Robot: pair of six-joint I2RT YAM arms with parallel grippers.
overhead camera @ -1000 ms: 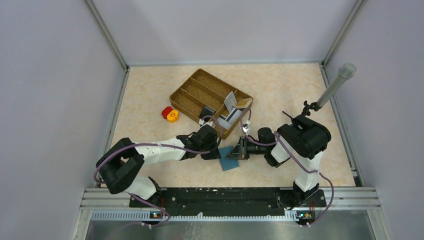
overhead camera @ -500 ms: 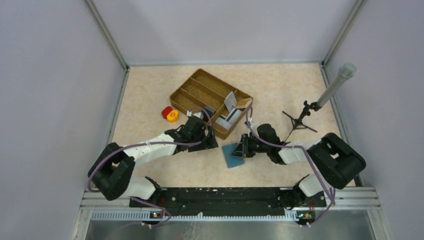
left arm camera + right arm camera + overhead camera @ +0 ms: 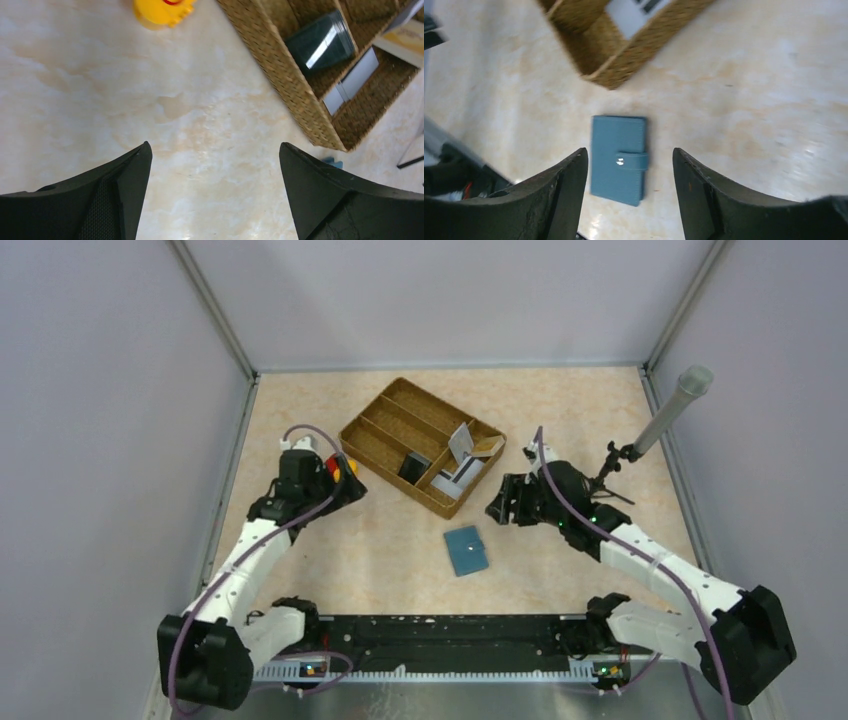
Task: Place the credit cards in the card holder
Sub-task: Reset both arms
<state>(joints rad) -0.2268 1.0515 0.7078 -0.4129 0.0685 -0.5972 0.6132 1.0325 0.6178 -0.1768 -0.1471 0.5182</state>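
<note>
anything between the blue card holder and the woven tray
Nothing: only bare tabletop separates the card holder from the woven tray, clearest in the right wrist view.

Beige marble-look table (image 3: 400, 570): woven tray (image 3: 390, 472), card holder (image 3: 467, 550) (tab shut), red-yellow pieces (image 3: 345, 469), and probably a tripod (image 3: 607, 478).
</note>
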